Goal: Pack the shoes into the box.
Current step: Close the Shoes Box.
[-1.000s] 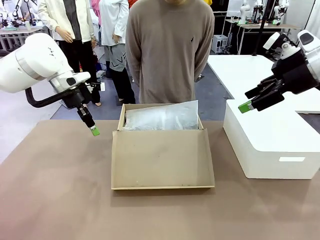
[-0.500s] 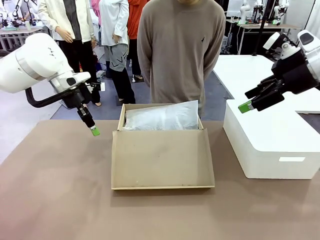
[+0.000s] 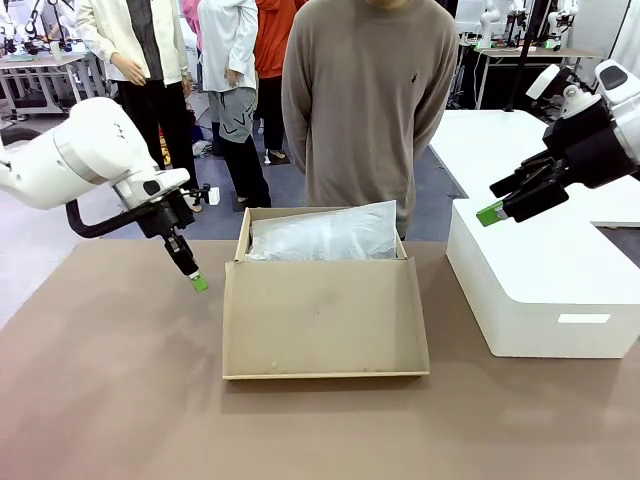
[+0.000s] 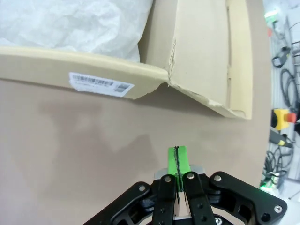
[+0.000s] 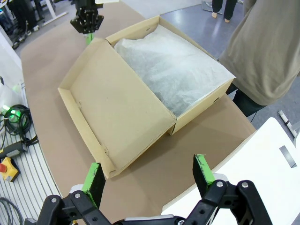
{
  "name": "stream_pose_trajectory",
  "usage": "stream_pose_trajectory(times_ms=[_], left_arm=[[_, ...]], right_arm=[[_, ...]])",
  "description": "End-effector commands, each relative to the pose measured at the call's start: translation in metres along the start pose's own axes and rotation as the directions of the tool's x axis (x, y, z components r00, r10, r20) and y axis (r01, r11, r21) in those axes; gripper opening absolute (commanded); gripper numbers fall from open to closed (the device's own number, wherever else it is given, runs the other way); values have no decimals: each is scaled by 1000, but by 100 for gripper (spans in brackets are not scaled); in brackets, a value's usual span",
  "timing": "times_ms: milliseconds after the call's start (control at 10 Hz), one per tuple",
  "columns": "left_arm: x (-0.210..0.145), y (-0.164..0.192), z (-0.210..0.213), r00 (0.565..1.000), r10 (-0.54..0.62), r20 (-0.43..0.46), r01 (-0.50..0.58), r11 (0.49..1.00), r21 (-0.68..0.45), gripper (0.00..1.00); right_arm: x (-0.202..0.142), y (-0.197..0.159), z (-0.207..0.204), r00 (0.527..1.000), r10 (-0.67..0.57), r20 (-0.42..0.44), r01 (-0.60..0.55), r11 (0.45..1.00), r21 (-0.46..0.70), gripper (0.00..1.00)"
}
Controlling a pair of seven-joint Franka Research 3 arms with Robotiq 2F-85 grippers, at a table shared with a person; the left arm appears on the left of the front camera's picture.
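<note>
floor (image 3: 432, 178): grey | table (image 3: 120, 400): brown | side table (image 3: 480, 140): white | bystanders (image 3: 140, 50): standing

— What's sitting on the brown surface (image 3: 110, 400) over at the right?
— A big white block-like box (image 3: 540, 290). A person in a taupe sweater (image 3: 370, 100) stands at the far edge, other people (image 3: 150, 50) farther back.

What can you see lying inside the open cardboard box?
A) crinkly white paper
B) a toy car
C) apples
A: crinkly white paper lies in the tan box, behind its folded-down lid.
</note>
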State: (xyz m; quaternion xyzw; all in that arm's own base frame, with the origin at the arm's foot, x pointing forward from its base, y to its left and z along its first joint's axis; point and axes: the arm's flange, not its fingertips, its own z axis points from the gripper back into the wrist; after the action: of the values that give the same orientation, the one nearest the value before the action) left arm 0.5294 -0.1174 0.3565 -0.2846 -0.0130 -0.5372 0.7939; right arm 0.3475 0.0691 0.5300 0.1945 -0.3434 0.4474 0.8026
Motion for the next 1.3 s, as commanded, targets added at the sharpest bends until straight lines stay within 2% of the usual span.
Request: stream_pose_trajectory(times_ms=[0,700,1200], left_arm=[[-7,1,-14,997,-18,77,21,999,-32,0],[-14,15,-60,986,52,158,-34,993,-116,0],[-13,18,-74,982,49,184,-12,981,-194,0]], right_arm=[[0,-3,-1,1000,17,23,-17,1000,17,100],[0,-3,-1,1000,17,23,-17,1000,17,100],[0,-3,-1,1000,17,23,-17,1000,17,100]])
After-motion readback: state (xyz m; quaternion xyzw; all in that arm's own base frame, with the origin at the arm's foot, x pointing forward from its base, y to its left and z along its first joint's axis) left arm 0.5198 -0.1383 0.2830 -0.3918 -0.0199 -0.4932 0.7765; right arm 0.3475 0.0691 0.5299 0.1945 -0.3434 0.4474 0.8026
